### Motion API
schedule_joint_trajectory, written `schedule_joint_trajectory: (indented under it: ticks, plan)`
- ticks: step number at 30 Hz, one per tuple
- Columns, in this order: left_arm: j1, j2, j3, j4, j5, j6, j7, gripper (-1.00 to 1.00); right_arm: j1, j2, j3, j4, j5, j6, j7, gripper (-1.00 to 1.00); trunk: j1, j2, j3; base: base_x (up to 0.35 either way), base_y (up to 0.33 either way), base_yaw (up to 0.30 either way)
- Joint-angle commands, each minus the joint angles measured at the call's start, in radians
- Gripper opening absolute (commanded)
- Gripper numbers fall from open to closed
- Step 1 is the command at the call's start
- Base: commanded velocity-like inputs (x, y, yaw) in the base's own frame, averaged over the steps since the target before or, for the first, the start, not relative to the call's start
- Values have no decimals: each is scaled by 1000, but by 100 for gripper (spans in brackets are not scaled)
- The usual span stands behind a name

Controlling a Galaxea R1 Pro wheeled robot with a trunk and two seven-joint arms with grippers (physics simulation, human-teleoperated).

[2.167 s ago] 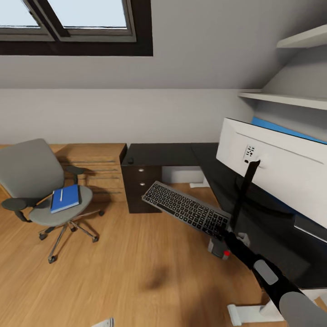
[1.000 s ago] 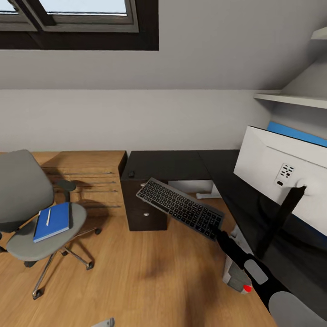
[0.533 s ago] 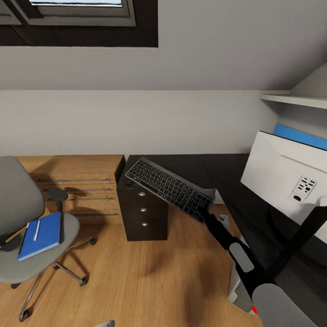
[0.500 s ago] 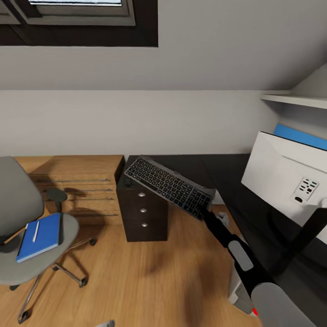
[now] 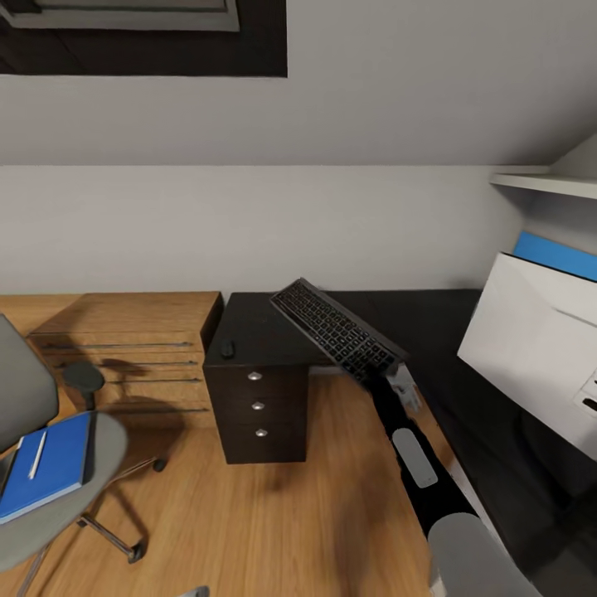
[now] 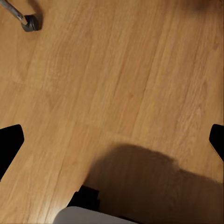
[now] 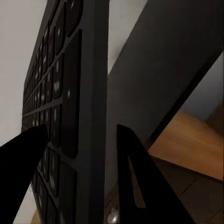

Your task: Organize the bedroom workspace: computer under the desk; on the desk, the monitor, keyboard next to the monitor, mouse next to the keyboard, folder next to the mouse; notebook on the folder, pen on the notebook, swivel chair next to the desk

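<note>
Right fingers (image 7: 79, 154) pinch the keyboard (image 5: 336, 330), tilted above the desk surface (image 5: 257, 340). Left fingers (image 6: 10, 144) are spread over the floor (image 6: 116, 84).

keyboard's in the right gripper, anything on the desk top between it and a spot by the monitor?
Nothing visible. The slim dark-keyed keyboard, clamped in the right gripper, hangs tilted over the glossy black desk. The top toward the white-backed monitor looks bare. The small black mouse sits on the opposite side.

r arm raised keyboard (image 5: 338, 330) from beside desk (image 5: 274, 332) to over it.
</note>
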Motion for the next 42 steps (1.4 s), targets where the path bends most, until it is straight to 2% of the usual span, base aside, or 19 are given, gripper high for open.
schedule_joint_trajectory:
  ticks: [1,3,4,7,9,10,12,13,16,20,22,27,35,36,37,42]
  plan:
    - [-1,1,-9,0,9,-4,7,100,3,8,-1,8,-12,-46,3,-100,1,-1,-1,295,0,0]
    - [-1,1,-9,0,9,-4,7,100,10,16,-1,19,-17,-95,0,-100,1,-1,-1,258,0,0]
    - [-1,1,-9,0,9,-4,7,100,15,22,-1,28,-53,-123,-1,-100,1,-1,-1,139,0,0]
    - [-1,2,-9,0,9,-5,8,100,19,26,-1,48,-125,-141,-2,-100,1,-1,-1,80,0,0]
    - [-1,2,-9,0,9,-5,8,100,20,28,-1,64,-199,-159,-1,-100,1,-1,-1,30,0,0]
    - [-1,2,-9,0,9,-5,8,100,20,28,-1,67,-217,-165,-1,-100,1,-1,-1,19,0,0]
    - [-1,1,-9,0,9,-5,8,100,21,29,-1,75,-286,-186,-1,-100,1,-1,-1,10,0,0]
    - [-1,1,-9,0,9,-5,8,100,21,29,-1,77,-302,-189,-1,-100,1,-1,-1,6,0,0]
    - [-1,1,-9,0,9,-5,8,100,21,29,0,98,-395,-200,-1,-100,1,-1,-1,3,0,0]
    - [-1,1,-7,0,8,-7,8,100,21,29,1,115,-474,-203,0,-100,1,-1,-1,22,5,0]
    - [-1,1,-6,0,7,-7,7,100,21,29,3,118,-493,-204,1,-100,1,-1,-1,152,54,0]
    - [-1,1,-6,0,7,-8,7,100,21,30,10,126,-503,-234,2,-100,1,-1,-1,259,79,0]
    - [-1,1,-5,0,7,-8,7,100,21,67,32,165,-501,-468,2,-100,1,-1,-1,304,16,0]
    - [-1,1,-5,0,7,-8,7,100,21,70,44,166,-501,-488,2,-100,1,-1,-1,203,2,0]
    - [-1,1,-6,0,7,-7,7,100,21,74,108,181,-499,-542,-2,-100,1,-1,-1,27,0,0]
    - [-1,1,-5,0,7,-8,7,100,21,74,125,215,-498,-647,-2,-100,1,-1,-1,8,0,0]
